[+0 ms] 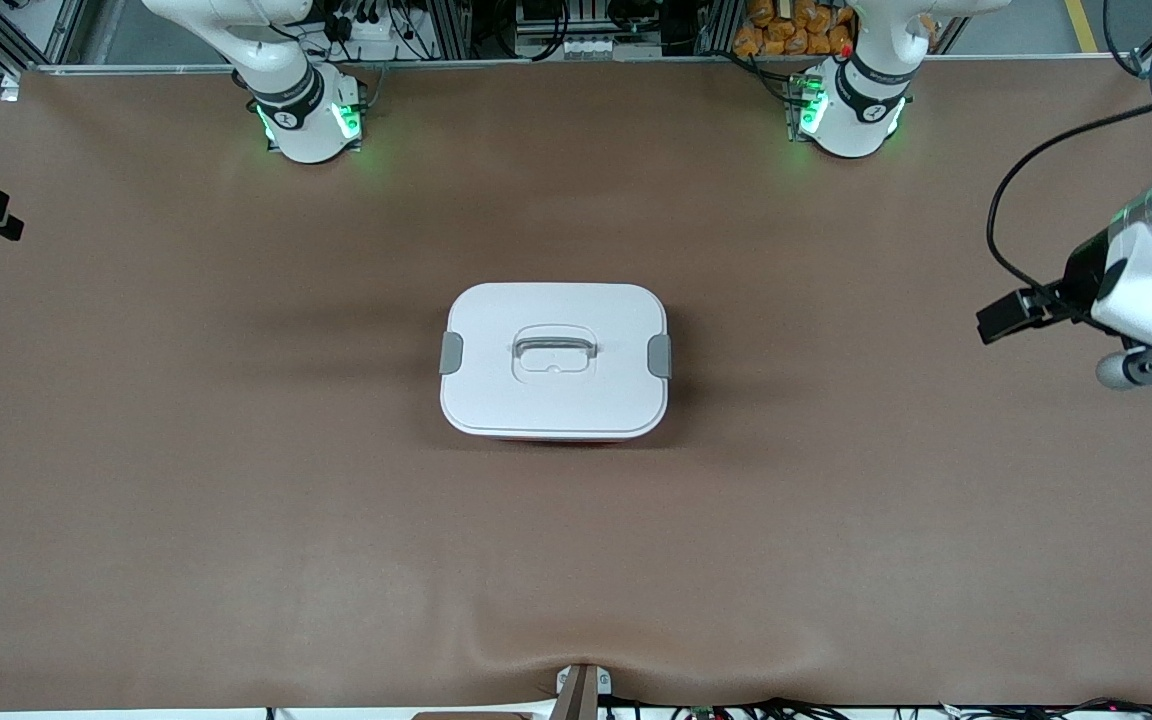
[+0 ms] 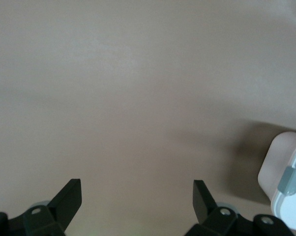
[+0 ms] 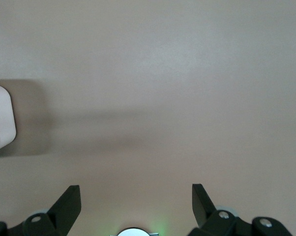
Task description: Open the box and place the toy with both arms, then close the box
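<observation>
The box [image 1: 554,405] sits in the middle of the table with its white lid on, the grey handle [image 1: 553,350] lying flat and a grey clip [image 1: 451,352] at each end. The toy is out of view. My left gripper [image 2: 137,190] hangs open over bare table toward the left arm's end, and a corner of the box [image 2: 284,164] shows in its wrist view. My right gripper [image 3: 136,191] is open too, over bare table, with the box's edge [image 3: 1,118] at the rim of its view. Both hold nothing.
A brown cloth covers the table [image 1: 236,480]. The two arm bases [image 1: 308,118] [image 1: 848,112] glow green along the edge farthest from the front camera. The left arm's wrist [image 1: 1151,290] hangs at the table's end. A small bracket [image 1: 581,688] sits at the nearest edge.
</observation>
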Controlling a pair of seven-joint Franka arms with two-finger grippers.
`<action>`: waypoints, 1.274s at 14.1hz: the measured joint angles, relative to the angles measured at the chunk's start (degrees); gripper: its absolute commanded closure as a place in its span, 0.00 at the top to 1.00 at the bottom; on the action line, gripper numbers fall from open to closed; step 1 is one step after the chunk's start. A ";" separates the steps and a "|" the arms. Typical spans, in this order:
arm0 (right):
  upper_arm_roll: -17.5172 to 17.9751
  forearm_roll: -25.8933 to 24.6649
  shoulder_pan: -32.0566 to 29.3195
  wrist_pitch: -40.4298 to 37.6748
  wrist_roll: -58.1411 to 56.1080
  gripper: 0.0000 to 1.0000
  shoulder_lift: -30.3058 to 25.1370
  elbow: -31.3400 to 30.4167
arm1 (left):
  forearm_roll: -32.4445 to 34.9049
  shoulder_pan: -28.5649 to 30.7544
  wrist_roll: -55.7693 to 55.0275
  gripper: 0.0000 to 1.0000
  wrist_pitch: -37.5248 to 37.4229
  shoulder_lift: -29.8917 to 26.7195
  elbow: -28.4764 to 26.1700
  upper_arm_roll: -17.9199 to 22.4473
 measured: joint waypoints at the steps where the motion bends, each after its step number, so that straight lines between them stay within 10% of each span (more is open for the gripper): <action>1: 0.04 0.91 0.01 -0.01 0.00 1.00 0.00 0.01 | 0.00 -0.09 0.37 1.00 1.33 -2.03 -2.48 -0.11; 5: -0.03 2.07 0.01 0.01 0.00 1.00 0.00 0.08 | -0.01 -0.33 3.58 1.00 6.36 -11.07 -13.76 -0.07; 18: -0.01 2.07 0.02 -0.14 -0.02 1.00 0.00 0.08 | -1.81 -0.25 5.29 1.00 5.12 -12.55 -14.04 0.02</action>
